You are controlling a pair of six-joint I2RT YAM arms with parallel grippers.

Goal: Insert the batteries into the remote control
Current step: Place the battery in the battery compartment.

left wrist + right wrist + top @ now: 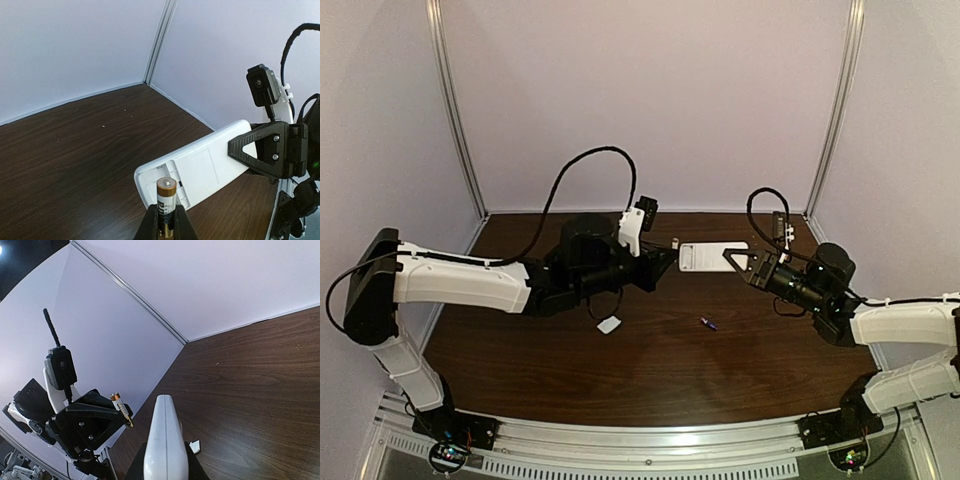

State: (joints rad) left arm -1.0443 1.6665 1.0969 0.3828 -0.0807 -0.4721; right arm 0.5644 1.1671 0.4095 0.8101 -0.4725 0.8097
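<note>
The left pincer (pixel 166 226) is clenched on the gold-brown battery (pixel 166 199), which stands upright across its tips, capped end up. Straight ahead of the pincer, just beside it and apart, is the open bay end of the remote (pixel 200 169). The remote is held off the table (pixel 620 380), plain back up. The right pincer (pixel 741 259) grips its far end.

The remote's long axis runs across the table from one pincer to the other. The battery's long axis stands roughly upright, across that line, and the left arm is the one placed to push the battery in.

Count: two batteries, one held and one dark battery (pixel 708 322) lying loose on the table nearer the right arm. There is one remote, and one small white lid piece (pixel 610 324) lying on the table.
</note>
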